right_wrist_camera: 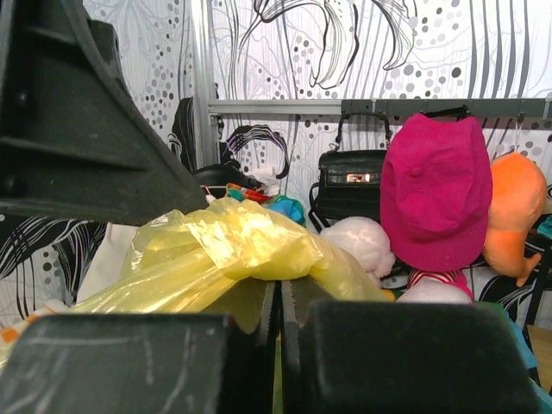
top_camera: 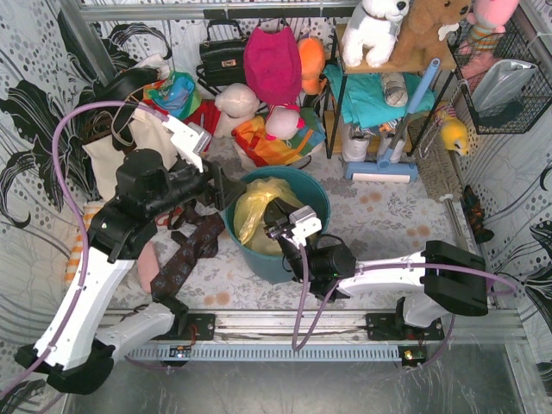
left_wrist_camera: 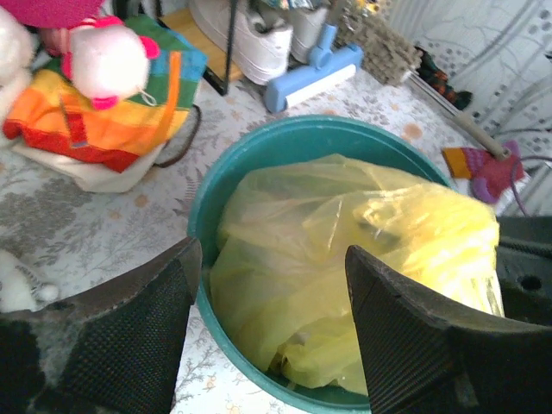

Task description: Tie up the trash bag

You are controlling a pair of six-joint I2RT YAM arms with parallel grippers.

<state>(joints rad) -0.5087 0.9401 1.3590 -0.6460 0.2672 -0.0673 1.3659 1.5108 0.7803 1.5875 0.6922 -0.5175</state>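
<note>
Yellow-green trash bag [top_camera: 259, 211] sits inside teal bin [top_camera: 321, 191] on patterned surface [top_camera: 379, 216].

Top view: my left gripper [top_camera: 226, 194] just beside bin's left rim. My right gripper [top_camera: 276, 214] over bin, on top of bag.

Left wrist view: left gripper [left_wrist_camera: 272, 259] fingers [left_wrist_camera: 129, 336] spread wide apart. Bag [left_wrist_camera: 345, 233] lies crumpled in bin [left_wrist_camera: 285, 138] beyond them.

Right wrist view: right gripper [right_wrist_camera: 279, 302] fingers [right_wrist_camera: 397, 362] pressed together, pinching fold of bag [right_wrist_camera: 233, 250]. Plastic bunches just above fingertips. Pink cap [right_wrist_camera: 435, 190] and black handbag [right_wrist_camera: 349, 181] hang behind.
</note>
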